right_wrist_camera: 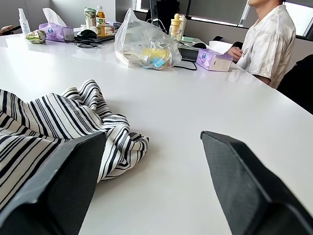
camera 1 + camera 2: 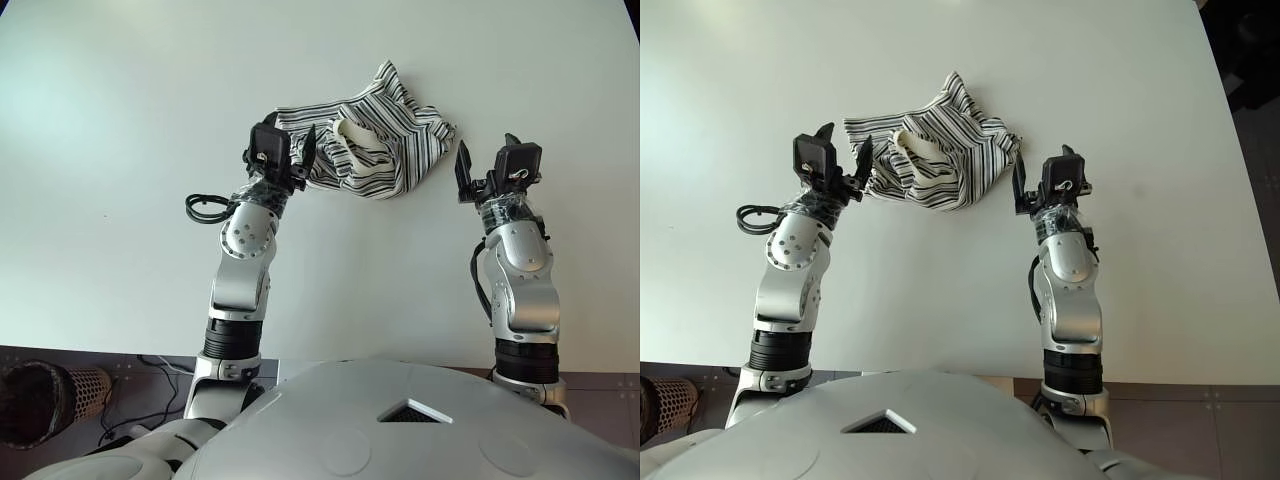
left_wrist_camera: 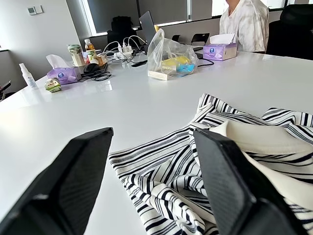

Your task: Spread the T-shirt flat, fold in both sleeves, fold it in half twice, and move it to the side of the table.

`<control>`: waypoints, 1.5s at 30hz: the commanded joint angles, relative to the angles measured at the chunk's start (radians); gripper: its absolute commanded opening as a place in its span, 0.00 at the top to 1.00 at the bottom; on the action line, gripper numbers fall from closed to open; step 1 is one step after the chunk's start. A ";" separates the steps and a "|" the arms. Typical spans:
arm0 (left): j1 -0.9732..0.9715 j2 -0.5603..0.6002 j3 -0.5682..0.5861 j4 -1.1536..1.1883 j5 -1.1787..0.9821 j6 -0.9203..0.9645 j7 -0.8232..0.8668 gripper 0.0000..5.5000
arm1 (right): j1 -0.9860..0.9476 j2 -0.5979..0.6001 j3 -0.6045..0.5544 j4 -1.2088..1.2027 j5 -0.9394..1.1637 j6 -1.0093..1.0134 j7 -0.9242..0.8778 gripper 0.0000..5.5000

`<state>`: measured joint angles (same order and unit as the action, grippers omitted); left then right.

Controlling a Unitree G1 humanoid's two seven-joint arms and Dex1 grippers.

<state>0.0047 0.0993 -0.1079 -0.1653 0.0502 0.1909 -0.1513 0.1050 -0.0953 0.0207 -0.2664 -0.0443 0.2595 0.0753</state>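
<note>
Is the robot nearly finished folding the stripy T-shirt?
Not nearly. Nothing looks done yet: the T-shirt lies crumpled in a heap on the table. In hand: the left gripper and right gripper sit open at either side of it, gripping nothing. Left to do: spreading it flat, both sleeves, two folds, and moving it aside.

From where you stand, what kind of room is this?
Probably an office meeting room: beyond the striped T-shirt, the long white table holds tissue boxes and a laptop with cables, with office chairs behind.
</note>
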 commanded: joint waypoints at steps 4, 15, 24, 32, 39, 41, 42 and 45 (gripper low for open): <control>-0.038 0.027 0.010 0.018 -0.010 0.008 -0.029 0.44 | -0.010 0.002 0.005 0.007 -0.005 0.011 -0.008 0.36; -0.096 0.132 0.011 0.049 -0.052 -0.001 -0.193 0.44 | 0.003 0.019 0.014 0.005 -0.008 0.004 -0.024 0.36; -0.502 0.266 -0.026 0.607 -0.177 -0.199 -0.737 0.44 | 0.005 0.025 0.031 0.016 -0.008 0.000 -0.029 0.36; -0.765 0.313 -0.081 1.082 -0.102 -0.414 -1.043 0.44 | 0.002 0.009 0.038 0.021 -0.006 0.006 -0.006 0.36; -0.936 0.292 -0.096 1.299 -0.034 -0.531 -1.123 0.44 | 0.005 0.015 0.055 0.033 -0.009 0.003 -0.004 0.36; -0.953 0.288 -0.101 1.333 -0.015 -0.551 -1.127 0.44 | 0.005 0.014 0.059 0.032 -0.009 0.004 -0.001 0.36; -0.956 0.291 -0.105 1.347 -0.001 -0.562 -1.128 0.44 | 0.005 0.012 0.060 0.032 -0.009 0.005 0.002 0.36; -0.959 0.300 -0.118 1.379 0.037 -0.586 -1.131 0.44 | 0.008 0.008 0.063 0.032 -0.008 0.007 0.006 0.36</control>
<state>-0.9309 0.3907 -0.2092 1.1929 0.0570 -0.3730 -1.2706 0.1121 -0.0822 0.0808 -0.2374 -0.0495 0.2566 0.0757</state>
